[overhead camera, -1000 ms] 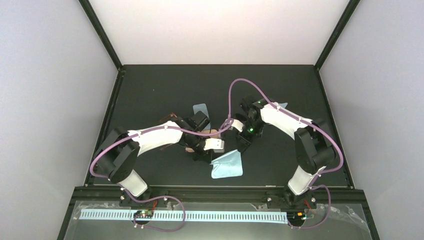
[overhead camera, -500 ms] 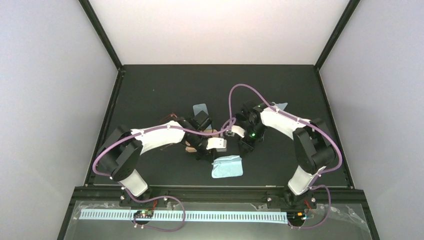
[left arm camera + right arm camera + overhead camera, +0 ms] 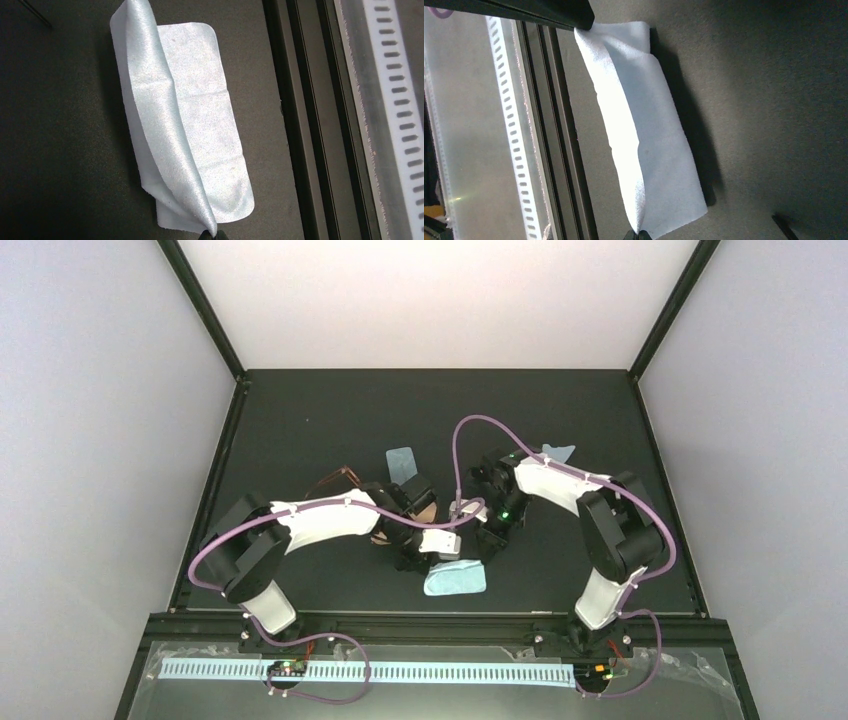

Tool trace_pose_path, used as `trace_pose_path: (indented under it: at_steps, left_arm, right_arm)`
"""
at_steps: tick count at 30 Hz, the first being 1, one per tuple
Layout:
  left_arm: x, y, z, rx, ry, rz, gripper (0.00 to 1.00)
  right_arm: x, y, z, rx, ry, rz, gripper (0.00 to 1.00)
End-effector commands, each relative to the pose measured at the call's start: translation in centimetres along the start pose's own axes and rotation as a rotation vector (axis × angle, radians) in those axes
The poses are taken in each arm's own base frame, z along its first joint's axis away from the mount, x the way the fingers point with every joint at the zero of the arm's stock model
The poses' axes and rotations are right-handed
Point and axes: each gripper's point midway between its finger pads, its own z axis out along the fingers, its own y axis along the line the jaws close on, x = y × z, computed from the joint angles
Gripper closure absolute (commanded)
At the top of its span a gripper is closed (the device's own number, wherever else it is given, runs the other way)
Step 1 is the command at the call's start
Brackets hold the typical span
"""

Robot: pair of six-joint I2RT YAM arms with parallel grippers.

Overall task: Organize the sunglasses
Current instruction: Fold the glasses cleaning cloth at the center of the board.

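Black table [image 3: 300, 420] under white walls, seen from above: the left gripper [image 3: 438, 557] and right gripper [image 3: 487, 546] meet over a cloth [image 3: 455, 578] near the front edge, each pinching one of its corners. The brown sunglasses [image 3: 338, 478] lie well apart from both, back and to the left beyond the left arm [image 3: 330, 517], long axis slanting. That arm is the nearer one, I judge. The black pair I cannot make out against the table.

Left wrist: the left gripper [image 3: 210, 236] is closed tight on the cloth's raised fold; no sunglasses show.

Right wrist: the right gripper [image 3: 636, 235] likewise nips the lifted cloth edge, closed; no sunglasses I can identify.
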Motion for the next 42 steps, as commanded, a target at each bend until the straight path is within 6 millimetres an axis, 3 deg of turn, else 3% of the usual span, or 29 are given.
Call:
trace_pose_path:
  at_steps: [1, 22, 32, 42]
  left_arm:
    - [-0.5, 0.1, -0.1, -0.025, 0.027, 0.036, 0.98]
    - [0.5, -2.1, 2.2, 0.023, 0.124, 0.057, 0.94]
    - [0.6, -2.7, 2.1, 0.048, 0.128, 0.049, 0.7]
    - [0.1, -1.9, 0.2, -0.036, 0.082, 0.067, 0.51]
  right_arm:
    - [0.7, 0.6, 1.0, -0.039, 0.034, 0.001, 0.98]
    - [2.0, 0.9, 3.2, -0.079, 0.087, 0.021, 0.93]
    - [2.3, 1.1, 3.0, -0.077, 0.104, 0.019, 0.78]
    - [0.5, -2.3, 0.3, 0.08, 0.011, 0.087, 0.65]
